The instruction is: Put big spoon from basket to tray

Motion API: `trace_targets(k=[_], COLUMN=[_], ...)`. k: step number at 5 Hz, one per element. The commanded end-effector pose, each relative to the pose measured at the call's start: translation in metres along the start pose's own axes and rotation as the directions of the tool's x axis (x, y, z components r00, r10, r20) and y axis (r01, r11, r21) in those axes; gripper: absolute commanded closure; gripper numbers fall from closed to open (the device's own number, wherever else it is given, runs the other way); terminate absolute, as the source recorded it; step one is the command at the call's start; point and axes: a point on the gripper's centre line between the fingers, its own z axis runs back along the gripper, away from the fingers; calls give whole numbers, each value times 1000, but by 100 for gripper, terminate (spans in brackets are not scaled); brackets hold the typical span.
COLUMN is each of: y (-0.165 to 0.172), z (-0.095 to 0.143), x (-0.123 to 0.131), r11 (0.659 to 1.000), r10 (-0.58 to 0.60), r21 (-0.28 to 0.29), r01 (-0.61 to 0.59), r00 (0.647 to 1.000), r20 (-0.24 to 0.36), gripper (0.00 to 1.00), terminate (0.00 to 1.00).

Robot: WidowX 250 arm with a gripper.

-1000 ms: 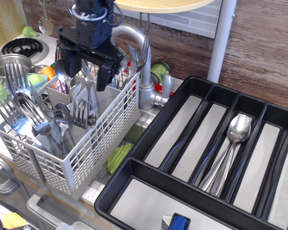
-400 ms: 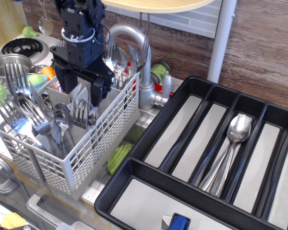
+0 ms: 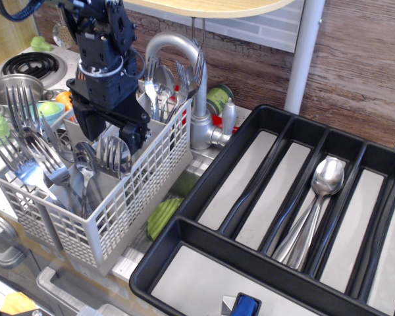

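Observation:
The grey lattice basket (image 3: 128,197) stands at the left, full of upright forks and spoons. My black gripper (image 3: 110,135) reaches down into its middle compartment with the fingers spread, open. A fork (image 3: 112,155) stands just in front of the fingers. One shiny spoon bowl (image 3: 85,158) shows in the front compartment and another (image 3: 163,78) at the back. I cannot tell which of them is the big spoon. The black tray (image 3: 184,227) lies at the right, and two large spoons (image 3: 328,176) lie in one of its long compartments.
A curved steel faucet (image 3: 184,52) rises right behind the basket. A pot (image 3: 6,89) and a stove burner (image 3: 29,64) are at the far left. A green toy vegetable (image 3: 163,214) lies between basket and tray. A white post (image 3: 303,52) stands behind the tray.
My gripper has come down and slightly left, from above the basket's back into its middle compartment. The cutlery and the tray have not moved.

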Motion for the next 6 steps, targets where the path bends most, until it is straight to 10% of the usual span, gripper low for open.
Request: trace_targets(k=[1,3,6], y=[5,0,-3], z=[-8,-8,77], x=[0,1,39], r11=[1000,1000,995], r10=[-22,-18,15], r21=[-3,3,101], r01=[22,18,-3], r00=[999,999,993], r20=[48,48,-117], gripper=[100,100,100], terminate=[0,0,0])
